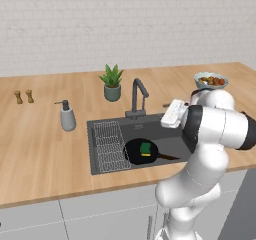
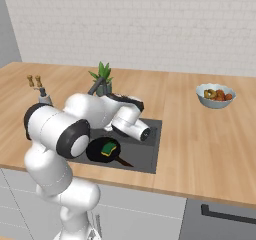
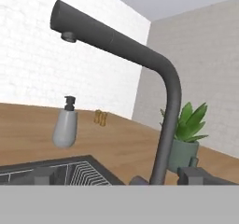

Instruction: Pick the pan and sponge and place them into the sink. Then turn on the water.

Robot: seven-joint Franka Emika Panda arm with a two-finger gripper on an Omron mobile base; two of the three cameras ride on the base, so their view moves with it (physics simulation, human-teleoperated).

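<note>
While fingers (image 3: pixel 119 175) spread open, green-yellow sponge (image 1: pixel 146 149) sits in black pan (image 1: pixel 137 152) inside sink (image 1: pixel 172 136).

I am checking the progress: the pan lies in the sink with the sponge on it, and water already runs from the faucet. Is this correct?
Not quite. The pan does lie in the sink with the sponge on it, but no water runs yet: in the hand view the faucet spout is dry, with no stream below it.
</note>
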